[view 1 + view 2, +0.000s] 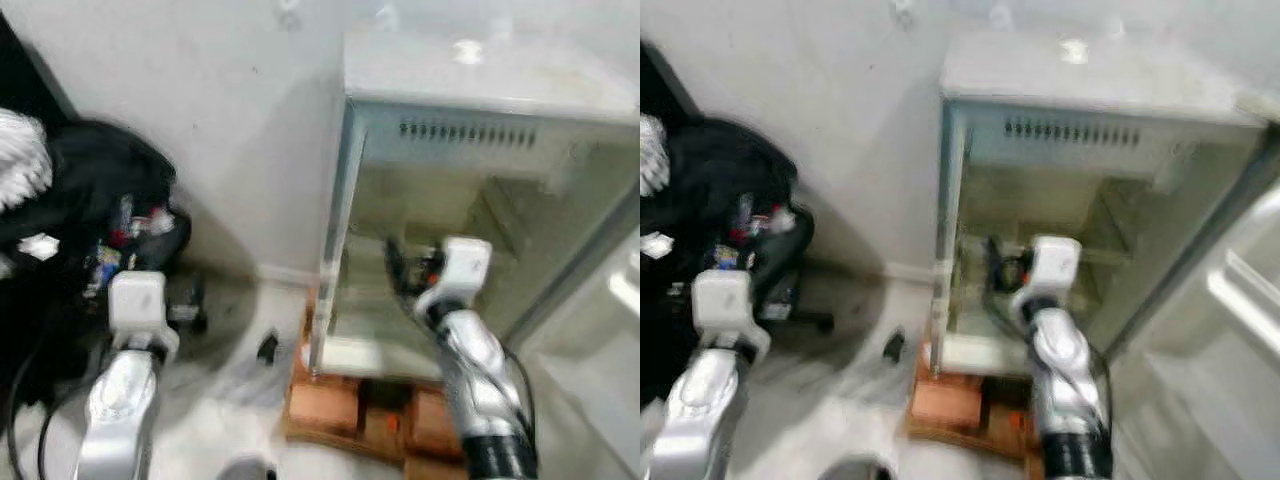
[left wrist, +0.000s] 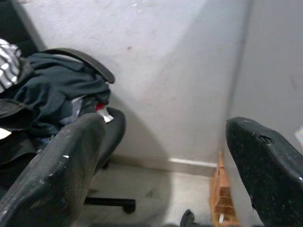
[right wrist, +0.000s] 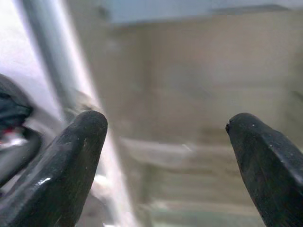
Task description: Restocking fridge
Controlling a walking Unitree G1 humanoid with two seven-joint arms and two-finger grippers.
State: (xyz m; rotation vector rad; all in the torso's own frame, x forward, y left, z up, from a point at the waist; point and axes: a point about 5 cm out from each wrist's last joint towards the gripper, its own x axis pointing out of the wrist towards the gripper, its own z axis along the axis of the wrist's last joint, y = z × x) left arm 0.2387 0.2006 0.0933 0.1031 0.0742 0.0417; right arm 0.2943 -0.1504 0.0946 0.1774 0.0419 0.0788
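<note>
A small fridge (image 1: 480,110) stands open against the white wall, its pale shelves (image 3: 199,146) bare as far as the blur lets me see. My right gripper (image 1: 402,268) is in front of the left side of the opening at mid height. In the right wrist view its fingers (image 3: 71,161) are spread wide and hold nothing. My left gripper (image 2: 165,137) hangs low to the left of the fridge, facing the wall and an office chair. It is open, with nothing between its fingers (image 2: 57,175).
The fridge rests on reddish bricks (image 1: 360,410). Its door (image 1: 600,330) is swung out on the right. A black office chair (image 1: 110,200) heaped with dark clothes sits at the left. A small dark object (image 1: 267,347) lies on the floor by the fridge's corner.
</note>
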